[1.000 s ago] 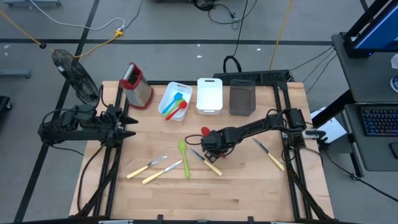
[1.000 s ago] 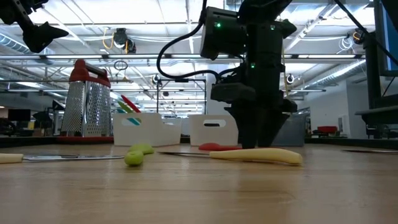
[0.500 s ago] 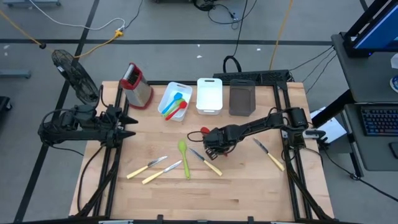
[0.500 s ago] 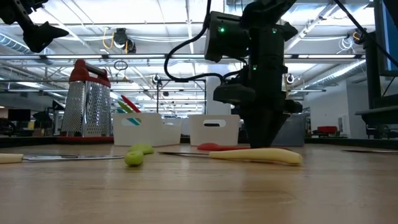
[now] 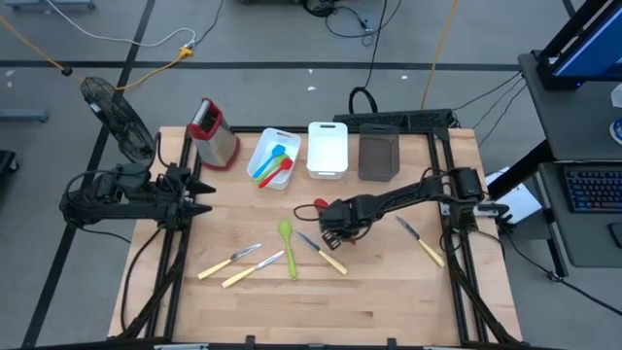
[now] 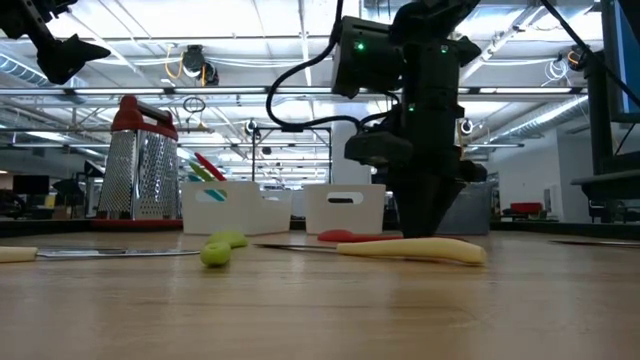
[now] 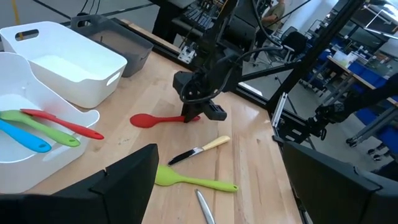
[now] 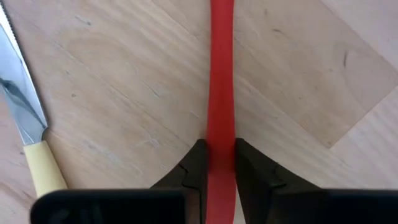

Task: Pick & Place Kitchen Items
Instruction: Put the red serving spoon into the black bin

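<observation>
The right gripper [image 8: 214,163] pinches the handle of the red spoon [image 7: 163,119], which lies flat near the tabletop's middle, gripped low so it can probably be lifted toward the white bin [image 5: 273,146]. The left gripper [image 5: 199,194] waits open at the left edge.

This looked like a robotics lab in a big industrial hall: exposed ceiling trusses [image 6: 200,95] with strip lights, cables [image 5: 117,44] trailing over the grey floor, a keyboard [image 5: 593,190] on a side desk (workstation, probably), and black equipment frames [image 7: 323,81].
</observation>
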